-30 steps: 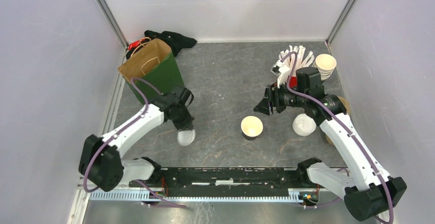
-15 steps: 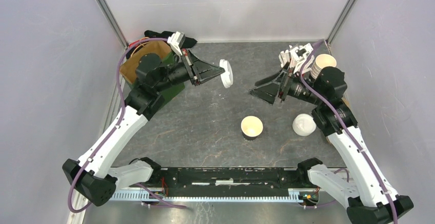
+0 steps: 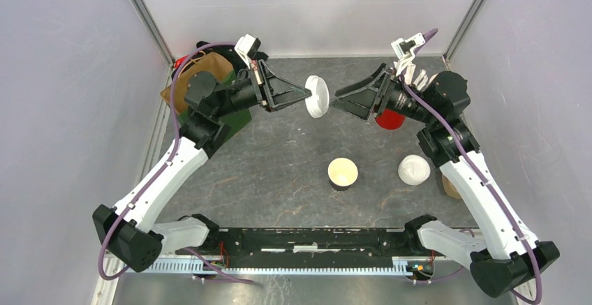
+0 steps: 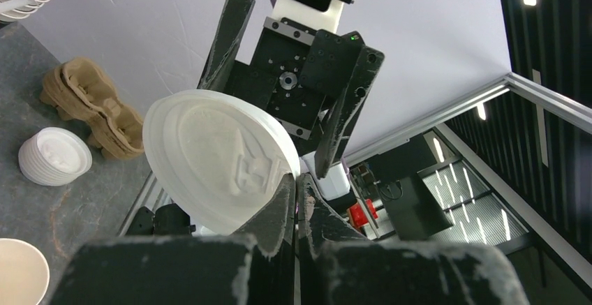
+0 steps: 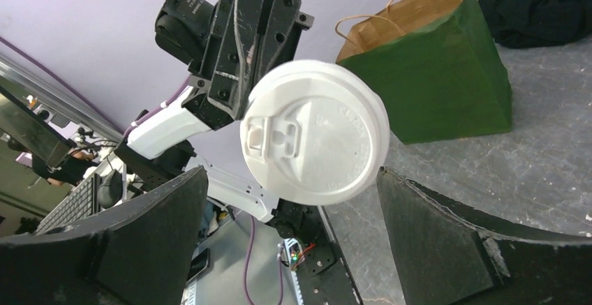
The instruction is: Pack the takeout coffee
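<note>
Above the upper middle of the grey table point(image 3: 293, 155), the left gripper point(image 3: 307, 94) clenches the rim of a white lid point(image 3: 317, 96), holding it on edge in the air. Its embossed top faces the right gripper point(image 3: 339, 102), which hangs just beside it with jaws spread wide and nothing between them. In the right wrist view the lid point(image 5: 314, 132) fills the gap between the two open fingers point(image 5: 150, 232) without touching either. The cup point(image 3: 343, 173), dark outside and cream inside, stands upright and uncapped at lower centre, well apart from both grippers. A lid stack point(image 3: 414, 169) sits to its right, with brown carriers point(image 4: 84, 106) further right. A green bag point(image 5: 447, 88) stands open at upper left under the left arm, black cloth point(image 5: 544, 5) beyond it.
</note>
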`<state>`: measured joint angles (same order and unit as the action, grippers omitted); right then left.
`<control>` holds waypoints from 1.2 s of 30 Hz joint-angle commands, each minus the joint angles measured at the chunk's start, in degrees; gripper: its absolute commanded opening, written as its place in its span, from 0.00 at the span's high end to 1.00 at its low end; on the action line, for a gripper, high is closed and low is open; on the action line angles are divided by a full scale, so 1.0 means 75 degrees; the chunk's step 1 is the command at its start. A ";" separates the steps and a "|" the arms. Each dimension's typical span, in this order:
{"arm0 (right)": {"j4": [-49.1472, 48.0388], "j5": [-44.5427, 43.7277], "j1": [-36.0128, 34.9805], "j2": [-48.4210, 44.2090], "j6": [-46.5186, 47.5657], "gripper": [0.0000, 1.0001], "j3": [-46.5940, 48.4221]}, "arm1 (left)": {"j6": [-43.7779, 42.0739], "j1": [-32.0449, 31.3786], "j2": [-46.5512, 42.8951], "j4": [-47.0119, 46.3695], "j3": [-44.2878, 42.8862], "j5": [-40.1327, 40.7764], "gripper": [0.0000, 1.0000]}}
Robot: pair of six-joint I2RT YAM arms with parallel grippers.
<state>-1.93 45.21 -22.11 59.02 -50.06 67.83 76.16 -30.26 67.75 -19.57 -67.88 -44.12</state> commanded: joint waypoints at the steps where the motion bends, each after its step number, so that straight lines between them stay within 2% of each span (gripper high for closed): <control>1: 0.0075 -0.0352 -0.0145 0.0174 0.0229 0.02 0.0604 | 0.0263 -0.0032 0.0031 -0.0290 -0.0219 -0.0306 0.98; 7: 0.0235 -0.0603 -0.0386 0.0443 0.0391 0.02 0.0851 | 0.0170 -0.0032 0.0123 -0.0121 -0.0237 -0.0326 0.98; 23: 0.1783 -0.1563 -0.0882 0.0476 0.1463 0.04 0.1081 | 0.0146 -0.0032 0.0294 -0.0087 -0.0374 -0.0456 0.98; 36: 0.1636 -0.1508 -0.0900 0.0627 0.1333 0.12 0.1208 | 0.0099 -0.0032 0.0271 0.0061 -0.0383 -0.0481 0.98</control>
<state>11.73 34.85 -28.51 63.46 -40.45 74.11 76.23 -30.35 70.04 -18.48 -68.14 -45.71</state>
